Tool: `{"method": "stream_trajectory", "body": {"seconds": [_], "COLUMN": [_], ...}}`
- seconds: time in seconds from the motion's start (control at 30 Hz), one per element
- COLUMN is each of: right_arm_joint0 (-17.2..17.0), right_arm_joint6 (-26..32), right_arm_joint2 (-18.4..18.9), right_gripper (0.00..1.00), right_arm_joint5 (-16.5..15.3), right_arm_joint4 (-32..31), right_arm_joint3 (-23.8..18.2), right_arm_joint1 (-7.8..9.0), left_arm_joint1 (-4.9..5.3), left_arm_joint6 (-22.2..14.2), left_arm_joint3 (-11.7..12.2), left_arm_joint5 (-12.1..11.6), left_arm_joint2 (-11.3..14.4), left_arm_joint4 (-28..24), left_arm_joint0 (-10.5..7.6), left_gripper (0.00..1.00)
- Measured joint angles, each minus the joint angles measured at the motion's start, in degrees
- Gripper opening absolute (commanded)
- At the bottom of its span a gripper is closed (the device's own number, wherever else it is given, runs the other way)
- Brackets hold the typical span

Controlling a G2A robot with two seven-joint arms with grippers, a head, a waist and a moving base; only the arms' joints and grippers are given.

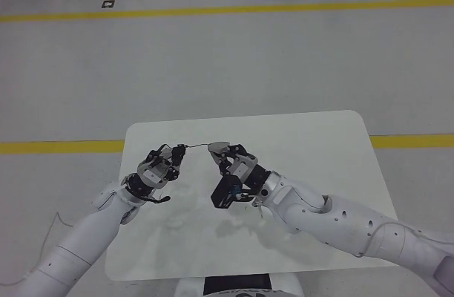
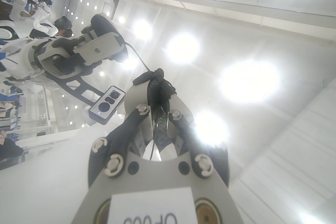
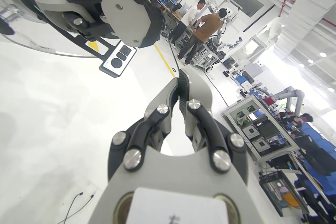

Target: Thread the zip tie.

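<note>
Both arms are up over the far-left part of the table [image 1: 323, 134], tips facing each other. The zip tie [image 2: 141, 61] is strung between them in the air, clear of the table top, just inside the table's far edge.

The left gripper [image 1: 178, 151] is nearer the table's left edge. Its jaws are pinched right down on one end of the zip tie. In the left wrist view I see a dark lump clamped at the fingertips [image 2: 151, 93] and a thin black strand running back between the fingers. I can't tell if that strand is the tie's own tail.

The right gripper [image 1: 214, 148] sits just beside it, toward the table's middle. It's closed too, ribbed pads [image 3: 183, 89] pressed together with no gap. The thin strap comes out of its tip and curves across to the left gripper.

From the top view the strap looks like a slightly bowed dark line spanning the short gap between the two tips. I can't make out from any view whether the tail is in the head.
</note>
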Motion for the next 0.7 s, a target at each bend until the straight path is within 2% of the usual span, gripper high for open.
{"method": "stream_trajectory", "body": {"seconds": [0.7], "right_arm_joint0": [-0.1], "right_arm_joint6": [2.3], "right_arm_joint2": [-0.3], "right_gripper": [0.0], "right_arm_joint5": [0.0], "right_arm_joint4": [0.0], "right_arm_joint3": [-0.6], "right_arm_joint1": [0.97], "left_arm_joint1": [0.0], "left_arm_joint6": [0.0], "left_arm_joint3": [0.0], "left_arm_joint5": [0.0], "left_arm_joint2": [0.0], "left_arm_joint4": [0.0], "left_arm_joint0": [0.0], "left_gripper": [0.0]}}
